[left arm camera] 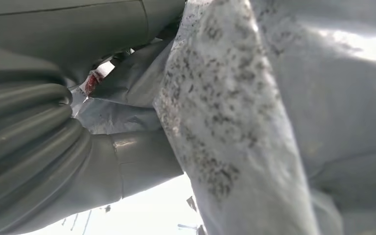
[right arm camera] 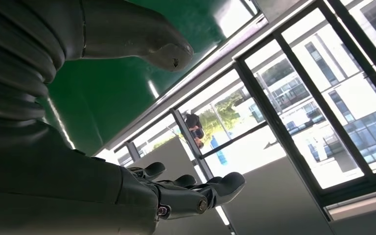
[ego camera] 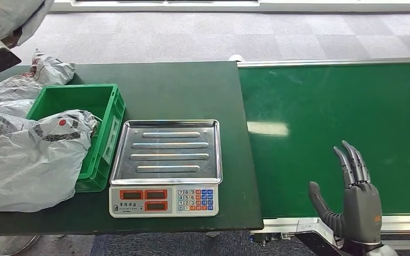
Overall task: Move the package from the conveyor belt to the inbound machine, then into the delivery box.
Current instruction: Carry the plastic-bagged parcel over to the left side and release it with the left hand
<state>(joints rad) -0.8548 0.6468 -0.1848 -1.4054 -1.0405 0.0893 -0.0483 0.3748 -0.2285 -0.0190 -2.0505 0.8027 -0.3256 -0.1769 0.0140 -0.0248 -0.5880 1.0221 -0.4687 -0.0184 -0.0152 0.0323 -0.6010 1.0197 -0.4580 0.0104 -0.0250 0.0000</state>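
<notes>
Where the package hangs: the grey plastic package (ego camera: 8, 15) is up in the air over the table's far left corner, past the delivery box, on neither the belt nor the scale.
Left hand: the left hand (left arm camera: 54, 147) holds it; in the left wrist view the thumb lies against the crumpled, speckled film, and the fingers are hidden behind the bag.
Delivery box: the green crate (ego camera: 115, 106) stands just left of the scale. A large grey bag (ego camera: 32, 160) is slumped over its near rim and out onto the table, and another bag (ego camera: 40, 72) lies behind it.
Inbound machine: the scale (ego camera: 165, 154) with its ribbed steel tray sits mid-table, between the crate and the belt.
Conveyor belt: the green belt (ego camera: 341, 106) runs along the right of the table (ego camera: 192, 85).
Right hand: the right hand (ego camera: 355, 194) hovers over the belt's near edge with its fingers spread, holding nothing.
Step, as a judgement: the move over to the scale looks to be next.
Risk, slip: the film is slack and slick, so a grip on loose plastic could let the load sag out.
Risk, landing: the scale's tray is shallow, so a release there may slide off onto the table.
Risk, aim: the hand is beyond the crate, so letting go here would miss the scale.
</notes>
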